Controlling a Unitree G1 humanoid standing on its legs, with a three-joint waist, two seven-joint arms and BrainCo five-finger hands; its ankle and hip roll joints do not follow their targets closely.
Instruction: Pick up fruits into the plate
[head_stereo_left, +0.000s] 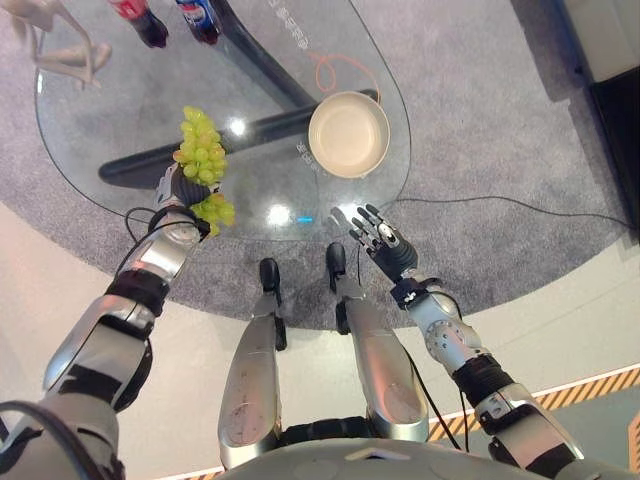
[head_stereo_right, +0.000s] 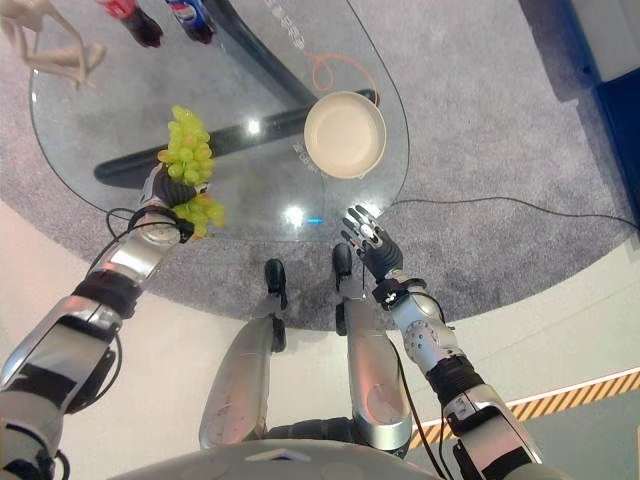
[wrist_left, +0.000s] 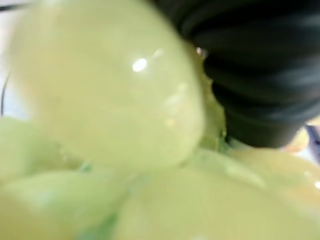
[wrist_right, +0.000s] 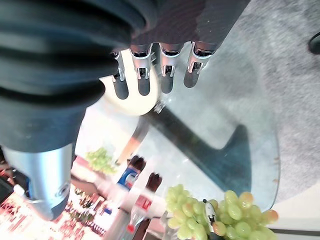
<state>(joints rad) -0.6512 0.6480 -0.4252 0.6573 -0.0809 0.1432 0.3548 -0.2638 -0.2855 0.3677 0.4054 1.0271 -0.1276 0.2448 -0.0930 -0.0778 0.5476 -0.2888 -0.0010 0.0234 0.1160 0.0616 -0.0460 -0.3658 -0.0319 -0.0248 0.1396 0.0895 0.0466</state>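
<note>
A bunch of green grapes (head_stereo_left: 203, 155) is in my left hand (head_stereo_left: 176, 190) over the left front part of the round glass table (head_stereo_left: 130, 100). The hand is shut around the middle of the bunch, so grapes stick out above it and hang below it. In the left wrist view the grapes (wrist_left: 110, 100) press right up against the hand's dark cover (wrist_left: 250, 65). A cream plate (head_stereo_left: 349, 134) sits empty on the table's right side. My right hand (head_stereo_left: 380, 238) hovers open at the table's front edge, below the plate, fingers (wrist_right: 145, 75) straight and holding nothing.
Two drink bottles (head_stereo_left: 150, 25) stand at the table's far edge, with a white figurine (head_stereo_left: 60, 40) at the far left. An orange cord loop (head_stereo_left: 335, 65) lies beyond the plate. Grey carpet (head_stereo_left: 480, 120) surrounds the table.
</note>
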